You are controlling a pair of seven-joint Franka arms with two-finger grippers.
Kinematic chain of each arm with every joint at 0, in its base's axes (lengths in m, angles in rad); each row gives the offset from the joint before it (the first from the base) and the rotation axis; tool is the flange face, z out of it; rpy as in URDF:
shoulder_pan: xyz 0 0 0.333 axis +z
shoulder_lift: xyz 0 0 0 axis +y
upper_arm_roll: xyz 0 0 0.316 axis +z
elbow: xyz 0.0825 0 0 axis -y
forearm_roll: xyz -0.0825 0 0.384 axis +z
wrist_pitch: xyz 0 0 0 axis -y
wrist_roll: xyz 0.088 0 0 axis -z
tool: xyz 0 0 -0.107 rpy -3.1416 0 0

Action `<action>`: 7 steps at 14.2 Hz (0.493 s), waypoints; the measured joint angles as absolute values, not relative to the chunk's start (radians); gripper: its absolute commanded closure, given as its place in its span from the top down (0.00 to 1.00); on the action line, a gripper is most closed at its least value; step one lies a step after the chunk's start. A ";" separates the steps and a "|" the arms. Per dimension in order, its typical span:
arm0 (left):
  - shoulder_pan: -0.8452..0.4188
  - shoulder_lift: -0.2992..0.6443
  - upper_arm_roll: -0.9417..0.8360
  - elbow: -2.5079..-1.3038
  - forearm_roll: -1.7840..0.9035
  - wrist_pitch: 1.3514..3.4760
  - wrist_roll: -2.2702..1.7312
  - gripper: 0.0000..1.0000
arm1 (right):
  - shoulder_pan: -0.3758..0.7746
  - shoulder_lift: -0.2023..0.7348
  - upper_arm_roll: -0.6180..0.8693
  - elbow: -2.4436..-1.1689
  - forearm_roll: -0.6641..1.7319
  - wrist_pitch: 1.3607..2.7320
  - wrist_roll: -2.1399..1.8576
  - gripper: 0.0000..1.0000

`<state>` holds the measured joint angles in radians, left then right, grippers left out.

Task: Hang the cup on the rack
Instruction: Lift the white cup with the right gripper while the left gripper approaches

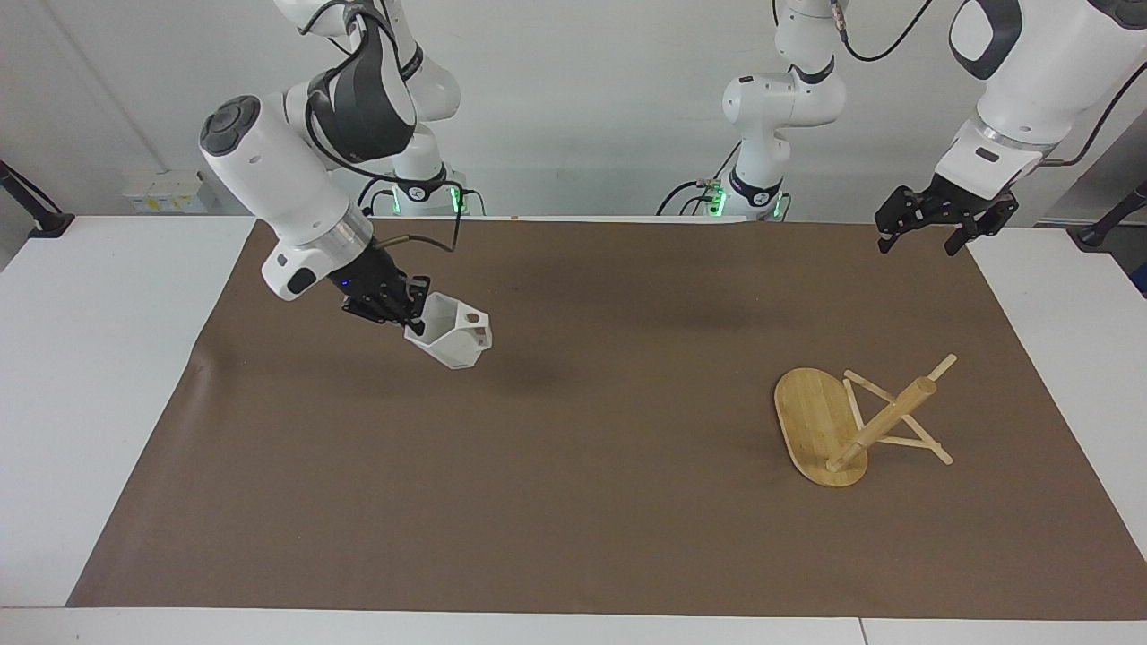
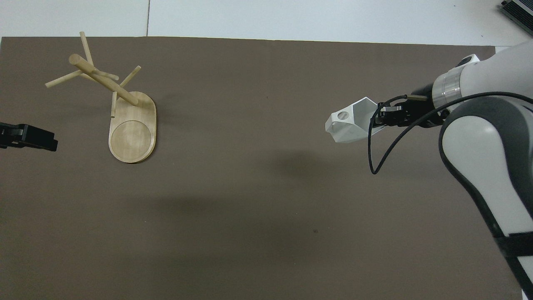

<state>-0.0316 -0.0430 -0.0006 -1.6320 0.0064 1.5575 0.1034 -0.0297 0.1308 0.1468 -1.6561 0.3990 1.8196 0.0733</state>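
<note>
white cup (image 1: 451, 338), pale bamboo rack (image 1: 829, 428), brown mat (image 1: 573, 502)

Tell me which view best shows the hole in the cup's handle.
The overhead view: the hole faces that camera as a full round opening on the cup. In the facing view it shows smaller and darker at the cup's end.
</note>
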 measured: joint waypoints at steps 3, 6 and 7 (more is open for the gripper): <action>-0.032 -0.044 -0.003 -1.636 -0.009 1.558 0.236 1.00 | -0.032 0.129 0.178 -1.598 0.568 1.767 0.081 0.00; -0.033 -0.052 -0.004 -1.658 -0.074 1.561 0.399 1.00 | -0.030 0.129 0.304 -1.570 0.592 1.874 0.235 0.00; -0.033 -0.058 -0.004 -1.673 -0.103 1.568 0.464 1.00 | -0.028 0.129 0.360 -1.567 0.593 1.942 0.293 0.00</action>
<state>-0.0326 -0.0577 -0.0039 -1.6729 -0.1035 1.5675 0.4640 -0.0279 0.1294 0.3603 -1.5674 0.5926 1.9418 0.2929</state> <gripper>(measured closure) 0.000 0.965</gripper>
